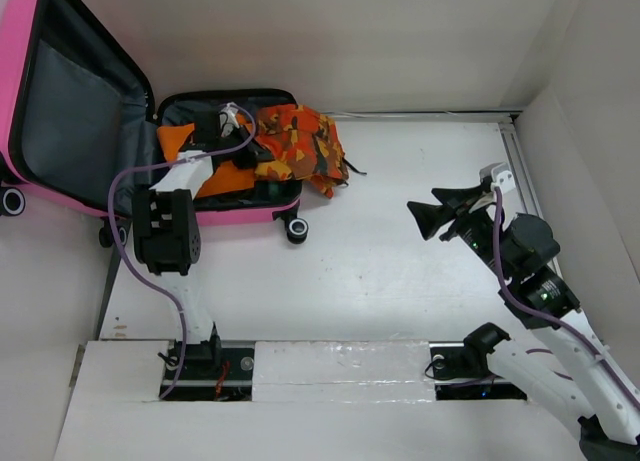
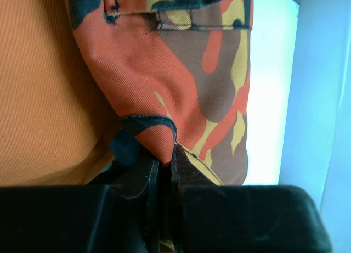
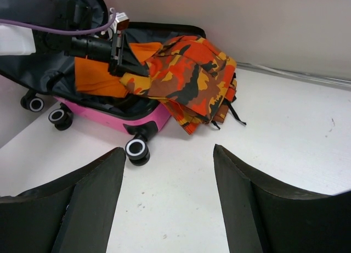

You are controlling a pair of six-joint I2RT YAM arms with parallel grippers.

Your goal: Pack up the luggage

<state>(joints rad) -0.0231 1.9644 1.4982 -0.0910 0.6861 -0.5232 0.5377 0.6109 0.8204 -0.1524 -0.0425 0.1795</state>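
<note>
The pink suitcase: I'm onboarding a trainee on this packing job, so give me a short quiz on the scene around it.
1. True or false: the right gripper stands open, holding nothing.
2. What does the left gripper pinch? A) orange cloth B) camouflage cloth C) a wheel
3. Fill in: the lid of the luggage is ___.
Key: 1 true; 2 B; 3 open.
</note>
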